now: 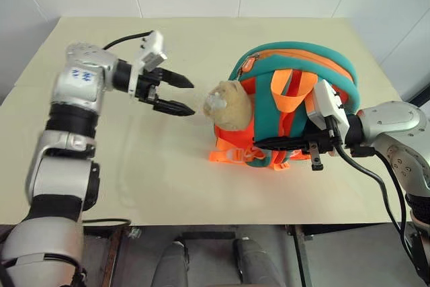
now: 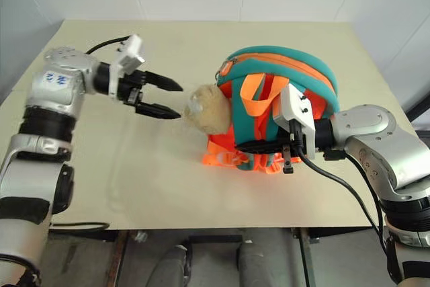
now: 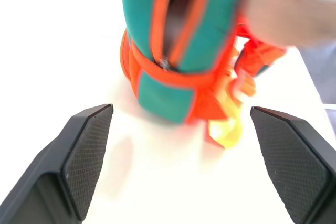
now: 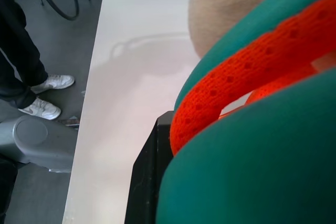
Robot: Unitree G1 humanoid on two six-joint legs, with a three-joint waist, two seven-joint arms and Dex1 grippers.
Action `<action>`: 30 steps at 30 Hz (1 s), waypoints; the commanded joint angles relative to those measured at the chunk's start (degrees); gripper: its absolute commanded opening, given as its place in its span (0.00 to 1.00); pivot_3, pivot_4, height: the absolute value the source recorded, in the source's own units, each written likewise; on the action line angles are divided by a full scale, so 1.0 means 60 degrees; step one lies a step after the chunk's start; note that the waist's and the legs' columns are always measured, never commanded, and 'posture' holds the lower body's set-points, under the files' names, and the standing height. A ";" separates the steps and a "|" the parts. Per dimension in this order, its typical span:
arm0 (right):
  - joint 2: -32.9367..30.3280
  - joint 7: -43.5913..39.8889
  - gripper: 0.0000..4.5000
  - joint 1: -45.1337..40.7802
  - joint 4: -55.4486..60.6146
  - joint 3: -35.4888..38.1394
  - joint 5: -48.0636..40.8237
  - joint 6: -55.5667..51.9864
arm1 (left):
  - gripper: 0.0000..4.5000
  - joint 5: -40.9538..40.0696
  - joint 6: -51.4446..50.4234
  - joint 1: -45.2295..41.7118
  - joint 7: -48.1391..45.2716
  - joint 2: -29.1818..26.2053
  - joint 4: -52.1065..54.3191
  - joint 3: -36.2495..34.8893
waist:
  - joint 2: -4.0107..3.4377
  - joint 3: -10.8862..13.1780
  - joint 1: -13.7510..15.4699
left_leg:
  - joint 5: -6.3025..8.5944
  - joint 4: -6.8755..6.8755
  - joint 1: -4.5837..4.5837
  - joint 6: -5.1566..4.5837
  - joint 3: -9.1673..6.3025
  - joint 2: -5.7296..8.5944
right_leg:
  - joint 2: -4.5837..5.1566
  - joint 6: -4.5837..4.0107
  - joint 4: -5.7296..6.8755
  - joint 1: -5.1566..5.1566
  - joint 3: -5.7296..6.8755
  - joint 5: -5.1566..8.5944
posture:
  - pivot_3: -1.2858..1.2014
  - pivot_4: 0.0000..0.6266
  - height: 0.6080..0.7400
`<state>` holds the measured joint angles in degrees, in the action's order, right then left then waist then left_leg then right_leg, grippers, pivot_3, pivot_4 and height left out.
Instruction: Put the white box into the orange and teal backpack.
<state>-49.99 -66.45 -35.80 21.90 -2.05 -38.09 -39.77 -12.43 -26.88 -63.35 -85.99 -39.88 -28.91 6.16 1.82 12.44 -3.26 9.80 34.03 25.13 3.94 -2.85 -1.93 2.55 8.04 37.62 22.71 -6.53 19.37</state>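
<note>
A: Resting on the table (image 1: 134, 186), the orange and teal backpack (image 1: 302, 72) sits right of centre, its plush toy (image 1: 228, 104) facing the left gripper (image 1: 180, 96).

B: Left jaws spread wide, empty. Right gripper (image 1: 285, 144) clamped shut on the backpack's straps.

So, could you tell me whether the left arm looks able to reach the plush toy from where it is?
Probably yes: the left gripper points at the plush toy, open, nothing between them.
</note>
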 commanded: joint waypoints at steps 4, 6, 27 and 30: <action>0.0121 -0.0260 0.00 -0.0291 -0.0219 -0.0051 0.0170 0.0331 | 0.99 -0.2281 -0.2216 0.1261 0.0934 -0.0204 0.3825 -0.1706 | 0.0000 0.0000 0.0086 | 0.0000 0.0011 -0.0005 0.0000 -0.0007 0.0002 | 0.0004 0.0000 -0.0001 -0.0017 0.0009 -0.0001 | 0.52 0.24 1.00; 0.0173 -0.0307 0.00 -0.0348 -0.0309 -0.0112 0.0232 0.0372 | 0.99 -0.2666 -0.2766 0.1549 0.1551 0.0080 0.4575 -0.1824 | 0.0000 0.0000 0.0087 | 0.0000 0.0020 -0.0010 0.0000 -0.0010 0.0002 | 0.0004 0.0000 0.0001 -0.0025 0.0012 -0.0001 | 0.52 0.24 1.00; 0.1035 0.0109 0.00 0.0221 -0.0026 0.0483 0.0017 0.0808 | 0.21 -0.3356 -0.4025 0.1468 0.4138 0.0773 0.4849 -0.1565 | 0.0001 0.0000 0.0024 | -0.0001 0.0043 -0.0018 0.0000 -0.0012 0.0007 | -0.0001 0.0011 0.0007 -0.0034 0.0003 -0.0015 | 0.52 0.24 1.00; 0.1040 0.0256 0.00 0.0590 0.0205 0.0660 -0.0043 0.0848 | 0.18 -0.3349 -0.4340 0.1434 0.4102 0.0065 0.4654 -0.1629 | 0.0000 0.0000 0.0002 | -0.0001 0.0035 -0.0019 0.0000 -0.0011 0.0006 | -0.0001 0.0012 0.0004 -0.0033 0.0003 -0.0014 | 0.52 0.24 1.00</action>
<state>-43.85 -65.44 -32.64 20.58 -0.98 -36.96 -36.05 -31.86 -52.09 -53.81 -61.41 -37.59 -0.76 -1.57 1.83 12.43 -3.25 9.80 34.22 24.99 3.94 -2.91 -1.89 2.55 8.10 37.63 22.50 -6.52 19.28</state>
